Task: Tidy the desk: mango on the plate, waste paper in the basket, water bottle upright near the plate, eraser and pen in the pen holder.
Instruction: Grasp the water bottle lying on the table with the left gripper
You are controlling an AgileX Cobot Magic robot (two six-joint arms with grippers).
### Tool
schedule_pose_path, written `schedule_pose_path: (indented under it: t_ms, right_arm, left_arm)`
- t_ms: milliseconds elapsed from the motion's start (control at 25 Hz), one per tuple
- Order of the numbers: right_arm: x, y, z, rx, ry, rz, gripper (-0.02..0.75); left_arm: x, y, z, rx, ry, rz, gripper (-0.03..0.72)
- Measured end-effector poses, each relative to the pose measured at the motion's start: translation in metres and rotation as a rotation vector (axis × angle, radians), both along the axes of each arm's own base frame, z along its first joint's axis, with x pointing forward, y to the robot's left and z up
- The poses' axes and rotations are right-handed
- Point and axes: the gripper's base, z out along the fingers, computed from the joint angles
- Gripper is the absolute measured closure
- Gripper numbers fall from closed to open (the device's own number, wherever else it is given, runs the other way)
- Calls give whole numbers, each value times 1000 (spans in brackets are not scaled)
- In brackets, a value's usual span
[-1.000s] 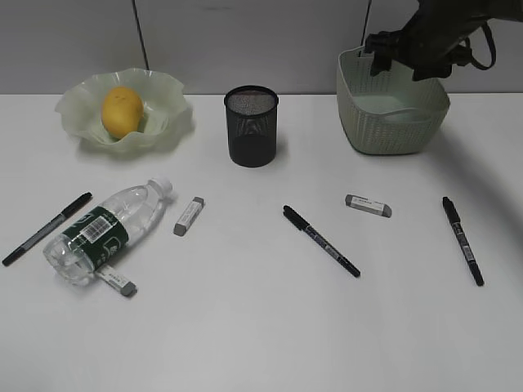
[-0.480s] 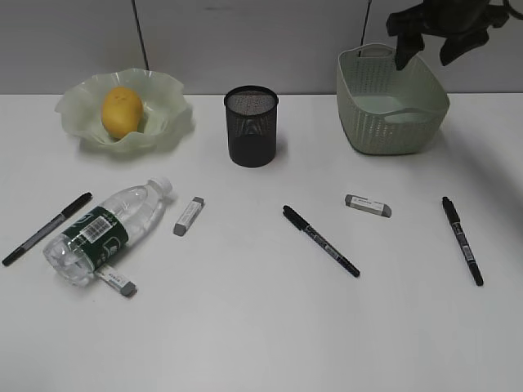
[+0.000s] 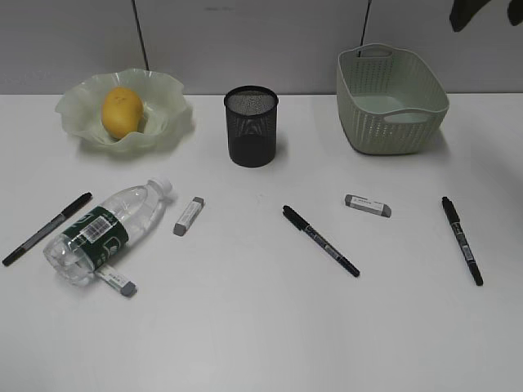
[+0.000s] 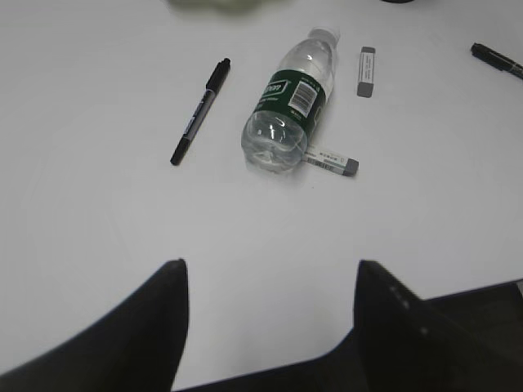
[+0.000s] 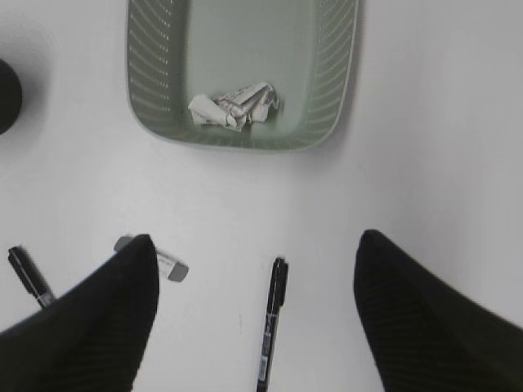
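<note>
The water bottle (image 3: 105, 230) lies on its side at the desk's (image 3: 261, 327) near left — cap pointing far-right toward the pen holder; both hands (image 4: 265, 282) (image 5: 255, 261) gape apart, empty.

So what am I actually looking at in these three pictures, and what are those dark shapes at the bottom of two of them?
It is a robot with two arms at a white desk. One picture looks at the desk from in front; the other two come from cameras on each wrist. The dark shapes are the open fingers of the left end effector and right end effector; neither holds anything. On the desk: a mango in a wavy green plate, a black pen holder, a water bottle lying on its side, three pens and three erasers. The right wrist camera looks down into the basket, where the waste paper lies.
</note>
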Motion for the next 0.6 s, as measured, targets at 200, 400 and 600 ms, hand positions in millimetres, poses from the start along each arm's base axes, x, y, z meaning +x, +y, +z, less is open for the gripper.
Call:
schedule_pose_path:
  t_ms: [200, 400, 600]
  right_arm:
    - [-68, -10, 26, 18, -6, 3, 154]
    - [-145, -23, 33, 43, -61, 6, 154]
    - [-211, -34, 23, 68, -205, 8, 154]
  left_arm:
    - [0, 0, 0, 0, 0, 0, 207]
    - [0, 0, 0, 0, 0, 0, 207]
    - [0, 0, 0, 0, 0, 0, 207]
